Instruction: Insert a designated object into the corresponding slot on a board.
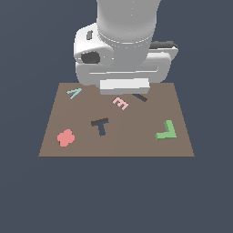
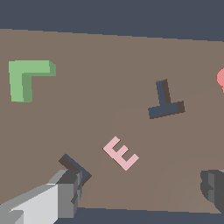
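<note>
Green L block point(image 1: 166, 131): lying flat on the brown board point(image 1: 82, 145), toward the exterior view's right edge, well apart from the gripper point(image 2: 140, 192) and untouched. Gripper: hovering over the board's far side with fingers point(image 2: 65, 192) spread wide, gripping nothing. Dark L-shaped slot point(image 1: 140, 97): sitting empty just beside one fingertip, partly hidden by the arm. Pink E point(image 1: 121, 103) lying near the slot; empty T-shaped slot, teal A point(image 1: 74, 93) and red flower shape point(image 1: 66, 137) elsewhere on the board.

Bare board point(image 1: 136, 136) surrounds the green L point(image 1: 166, 131) on all sides, with the dark T-shaped slot well apart at nine o'clock.
</note>
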Robot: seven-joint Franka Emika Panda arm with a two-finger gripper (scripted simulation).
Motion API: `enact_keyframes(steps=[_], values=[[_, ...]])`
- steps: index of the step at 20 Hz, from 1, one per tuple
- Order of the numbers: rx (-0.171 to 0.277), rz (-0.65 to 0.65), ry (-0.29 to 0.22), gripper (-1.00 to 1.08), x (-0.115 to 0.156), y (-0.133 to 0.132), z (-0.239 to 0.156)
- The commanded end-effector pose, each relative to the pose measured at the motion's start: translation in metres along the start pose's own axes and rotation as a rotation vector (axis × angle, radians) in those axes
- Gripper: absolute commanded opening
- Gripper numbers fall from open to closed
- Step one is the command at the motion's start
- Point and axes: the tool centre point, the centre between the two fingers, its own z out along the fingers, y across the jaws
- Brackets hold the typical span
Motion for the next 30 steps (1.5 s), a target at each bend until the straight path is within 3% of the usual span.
enact_keyframes(steps=[1, 10, 23, 30], values=[[0.0, 0.0, 0.0, 1.0, 0.0, 0.0, 0.0], [0.002, -0.003, 0.009, 1.0, 0.013, -0.022, 0.015], [0.007, -0.017, 0.044, 1.0, 0.066, -0.107, 0.069], [0.007, -0.022, 0.055, 1.0, 0.085, -0.134, 0.085]])
